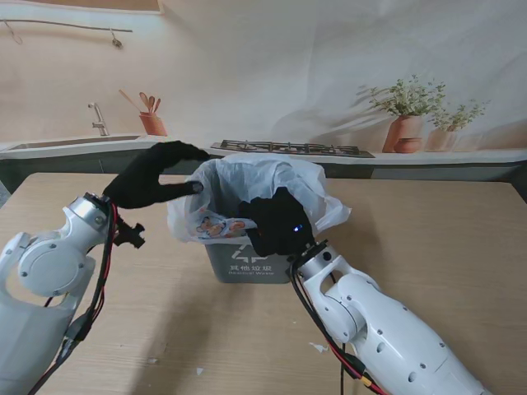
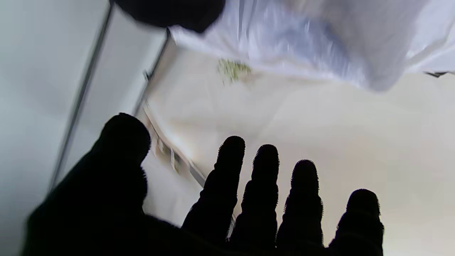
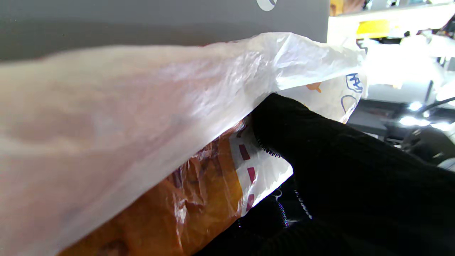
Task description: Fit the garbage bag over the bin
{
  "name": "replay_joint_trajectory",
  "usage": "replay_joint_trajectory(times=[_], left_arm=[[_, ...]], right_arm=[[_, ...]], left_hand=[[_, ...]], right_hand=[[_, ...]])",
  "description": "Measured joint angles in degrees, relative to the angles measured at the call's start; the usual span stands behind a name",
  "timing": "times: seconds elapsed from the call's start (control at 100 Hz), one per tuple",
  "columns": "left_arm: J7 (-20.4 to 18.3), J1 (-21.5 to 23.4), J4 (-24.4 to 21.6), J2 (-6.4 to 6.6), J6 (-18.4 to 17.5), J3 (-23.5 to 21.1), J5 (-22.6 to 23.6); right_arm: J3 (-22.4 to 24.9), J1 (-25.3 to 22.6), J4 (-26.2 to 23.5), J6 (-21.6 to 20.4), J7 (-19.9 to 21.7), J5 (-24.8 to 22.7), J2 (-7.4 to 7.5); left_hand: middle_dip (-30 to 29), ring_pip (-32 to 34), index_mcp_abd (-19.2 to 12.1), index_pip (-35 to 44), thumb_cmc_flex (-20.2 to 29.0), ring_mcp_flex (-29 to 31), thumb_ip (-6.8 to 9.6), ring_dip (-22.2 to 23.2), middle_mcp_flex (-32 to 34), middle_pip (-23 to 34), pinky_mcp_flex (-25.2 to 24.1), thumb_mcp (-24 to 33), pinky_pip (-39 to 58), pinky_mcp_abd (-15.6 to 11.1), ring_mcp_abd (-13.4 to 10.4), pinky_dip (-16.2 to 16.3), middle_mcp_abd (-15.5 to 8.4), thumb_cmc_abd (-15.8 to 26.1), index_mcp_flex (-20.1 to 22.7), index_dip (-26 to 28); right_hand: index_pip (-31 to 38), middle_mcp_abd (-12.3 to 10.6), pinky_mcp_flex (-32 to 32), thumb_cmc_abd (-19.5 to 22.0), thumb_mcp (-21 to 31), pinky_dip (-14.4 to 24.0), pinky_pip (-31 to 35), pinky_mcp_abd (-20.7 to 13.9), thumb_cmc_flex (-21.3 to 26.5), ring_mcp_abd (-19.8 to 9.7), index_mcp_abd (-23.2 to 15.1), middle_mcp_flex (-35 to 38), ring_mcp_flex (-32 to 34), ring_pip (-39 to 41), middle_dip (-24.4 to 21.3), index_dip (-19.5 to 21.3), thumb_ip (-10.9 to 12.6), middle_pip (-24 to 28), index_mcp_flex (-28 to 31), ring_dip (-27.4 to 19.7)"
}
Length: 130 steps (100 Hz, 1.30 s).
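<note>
Overhead, the stand camera shows a grey bin (image 1: 240,262) near the middle of the wooden table (image 1: 428,247), with a white garbage bag (image 1: 272,177) billowing out of its mouth and draped partly over the rim. The left hand (image 1: 154,175) hovers at the bin's left rim, thumb and fingers spread, one fingertip just reaching the bag's edge and gripping nothing. The right hand (image 1: 278,222) sits at the bin's near rim, pressed into the plastic.

Only the left wrist camera shows all 5 of that hand's fingers (image 2: 263,192) splayed apart against the pale backdrop, with the bag (image 2: 305,39) blurred and clear of them. Only the right wrist camera shows the bag's film (image 3: 149,106) lying over that hand's gloved fingers (image 3: 320,149), with printed orange plastic beside them; whether those fingers actually pinch the bag I cannot tell.
</note>
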Motion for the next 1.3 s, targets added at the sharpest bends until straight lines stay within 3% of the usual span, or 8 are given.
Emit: replay_joint_trajectory(times=[0.11, 0.33, 0.43, 0.56, 0.87, 0.95, 1.01, 1.3], left_arm=[[-4.11, 0.97, -0.05, 2.61, -7.16, -1.56, 10.05], [-7.96, 0.95, 0.31, 4.79, -6.92, -0.02, 10.85], [-7.68, -0.2, 0.97, 4.93, -7.57, 1.97, 17.01], [-7.97, -1.71, 2.63, 5.0, -7.54, 4.2, 17.3], [-5.3, -4.15, 5.71, 4.73, -6.8, 7.79, 20.23], [-4.15, -4.54, 6.25, 4.51, -6.6, 8.29, 20.48], [-2.5, -4.84, 6.67, 4.39, -6.24, 8.94, 20.88], [-1.78, -5.96, 7.52, 3.93, -5.14, 10.6, 21.69]], right_arm=[[0.25, -0.57, -0.44, 0.26, -0.2, 0.0, 0.01], [-0.1, -0.51, -0.48, 0.51, -0.06, 0.14, 0.05], [-0.11, -0.51, -0.48, 0.51, -0.07, 0.17, 0.05], [-0.11, -0.55, -0.44, 0.36, -0.24, 0.18, 0.04], [0.93, -1.35, -0.85, -1.8, 0.52, -0.35, 0.31], [1.37, -1.52, -0.87, -3.28, 0.26, -1.85, 0.55], [1.95, -1.83, -1.08, -4.37, 0.25, -2.52, 0.74], [7.24, -5.82, -4.81, -11.11, -0.89, -2.73, 1.13]], left_hand=[[0.0, 0.18, 0.47, -2.24, -1.04, -2.4, 0.0, -2.09, -4.15, -0.15, -0.17, -3.0, 0.05, -0.19, -0.81, -0.01, -1.02, -0.23, -5.83, -0.58], [-0.07, -2.05, 3.08, -6.15, -1.0, -7.9, 0.01, -4.24, -12.09, -1.96, -1.86, -9.25, 0.1, -1.16, -1.39, -0.67, -1.16, -2.49, -12.5, -2.73], [-0.54, -2.25, 3.17, -6.47, -0.92, -7.98, 0.01, -4.27, -12.37, -2.18, -1.86, -9.24, 0.1, -1.77, -1.43, -0.67, -1.18, -2.91, -12.97, -2.75], [-0.74, -1.76, 3.09, -4.54, -1.02, -7.98, 0.01, -4.27, -10.49, -0.94, -1.62, 1.75, 0.1, -1.77, -1.43, -0.69, -1.5, -5.34, -12.78, -2.75], [7.09, 5.11, -6.24, 14.68, 2.41, 2.24, -0.76, -1.82, 7.32, 7.76, -1.01, 17.53, 11.6, -1.66, -5.86, -2.76, -7.88, -6.37, 3.21, 7.18], [8.61, 6.61, -9.98, 22.21, 8.02, 5.28, -4.28, -1.33, 12.86, 9.19, -4.73, 17.03, 23.15, -1.66, -5.86, -3.45, -9.14, -9.22, 7.1, 7.6], [10.87, 8.13, -12.72, 28.37, 10.49, 8.44, -4.93, -0.75, 17.28, 10.09, -5.83, 16.42, 27.95, -1.66, -5.63, -3.5, -9.97, -10.71, 9.69, 6.79], [19.23, 10.23, -16.42, 36.79, 11.19, 12.7, -5.04, 0.02, 26.25, 8.65, -6.38, 16.42, 29.85, -0.69, -5.74, -3.96, -11.2, -11.1, 12.79, 7.53]], right_hand=[[0.07, -0.01, -0.02, 0.04, -0.05, 0.04, 0.01, -0.01, 0.04, 0.0, -0.06, -0.06, -0.01, 0.0, -0.56, -0.54, 0.0, 0.0, 0.0, 0.0], [0.07, -0.19, -0.02, 0.09, -0.05, 0.41, 0.01, -0.01, 0.05, 0.0, -0.07, -0.07, -0.02, 0.0, -0.67, -0.58, 0.01, 0.0, -0.02, 0.0], [0.07, -0.21, -0.02, 0.09, -0.05, 0.43, 0.01, -0.01, 0.05, 0.0, -0.07, -0.07, -0.02, 0.0, -0.7, -0.67, 0.01, 0.0, -0.02, 0.0], [0.1, -0.39, -0.02, 0.1, -0.05, 0.44, 0.01, -0.01, 0.05, 0.0, -0.09, -0.07, -0.02, 0.0, -0.75, -1.23, 0.01, 0.0, -0.05, 0.0], [-3.12, -1.33, -8.59, 5.61, -5.25, 0.44, -2.22, -1.05, -2.35, 0.01, -1.28, -13.22, -11.93, -7.34, -7.64, -4.13, 1.28, -1.3, -9.41, -0.01], [-9.32, -1.37, -11.73, 10.48, -7.99, -0.64, -4.1, -1.56, -6.3, 0.24, 0.07, -20.2, -17.87, -9.9, -7.93, 1.5, 7.64, -2.54, -12.95, 0.52], [-13.24, -1.28, -14.07, 13.05, -11.22, -1.26, -4.92, -2.11, -8.5, 0.82, 1.74, -25.22, -22.25, -12.47, -8.92, 4.17, 9.74, -3.87, -16.51, 0.57], [-23.81, 0.94, -19.05, 20.62, -26.9, -3.71, -8.12, -2.3, -14.0, 2.1, 8.65, -42.33, -35.12, -23.41, -17.22, 0.3, 9.87, -12.48, -31.29, -3.31]])
